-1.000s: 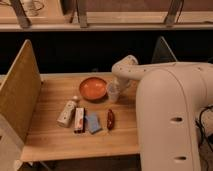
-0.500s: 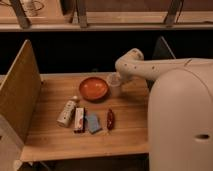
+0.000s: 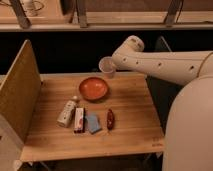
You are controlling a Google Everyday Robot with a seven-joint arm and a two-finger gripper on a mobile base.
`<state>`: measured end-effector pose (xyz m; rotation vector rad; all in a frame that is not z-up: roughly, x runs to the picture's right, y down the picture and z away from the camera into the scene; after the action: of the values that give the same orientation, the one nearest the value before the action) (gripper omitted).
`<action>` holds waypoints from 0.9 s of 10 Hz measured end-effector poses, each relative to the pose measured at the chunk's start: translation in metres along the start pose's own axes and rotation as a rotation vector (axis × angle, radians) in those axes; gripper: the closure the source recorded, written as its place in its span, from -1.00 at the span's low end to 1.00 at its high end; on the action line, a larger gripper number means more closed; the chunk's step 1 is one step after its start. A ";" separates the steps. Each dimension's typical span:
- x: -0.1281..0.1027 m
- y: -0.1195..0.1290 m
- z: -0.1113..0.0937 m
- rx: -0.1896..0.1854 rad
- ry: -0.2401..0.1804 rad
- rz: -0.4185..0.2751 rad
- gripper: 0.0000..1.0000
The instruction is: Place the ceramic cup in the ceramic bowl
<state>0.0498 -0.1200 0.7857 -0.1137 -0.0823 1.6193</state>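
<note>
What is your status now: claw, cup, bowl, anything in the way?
The claw holds the ceramic cup, tilted, in the air beyond the ceramic bowl. Bowl empty, cup not yet over it. Nothing in the way.

pincer (image 3: 112,65) grips ceramic cup (image 3: 105,65) | aloft, just behind ceramic bowl (image 3: 93,89)

The table (image 3: 131,116) is pale, matt planked wood. The bowl (image 3: 93,88) looks like glazed ceramic with a slight gloss. The cup (image 3: 105,65) is smooth and pale. The gripper (image 3: 114,63), at the cup above the table's back edge, ends a smooth cream plastic arm (image 3: 160,65).
</note>
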 end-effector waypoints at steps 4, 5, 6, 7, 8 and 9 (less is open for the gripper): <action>0.039 0.032 0.052 -0.106 0.075 -0.042 1.00; 0.047 0.037 0.066 -0.132 0.101 -0.042 1.00; 0.052 0.042 0.074 -0.149 0.118 -0.045 1.00; 0.058 0.046 0.085 -0.167 0.141 -0.052 1.00; 0.062 0.051 0.095 -0.188 0.166 -0.060 1.00; 0.063 0.053 0.101 -0.199 0.179 -0.063 0.95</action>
<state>-0.0181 -0.0577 0.8778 -0.4051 -0.1073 1.5289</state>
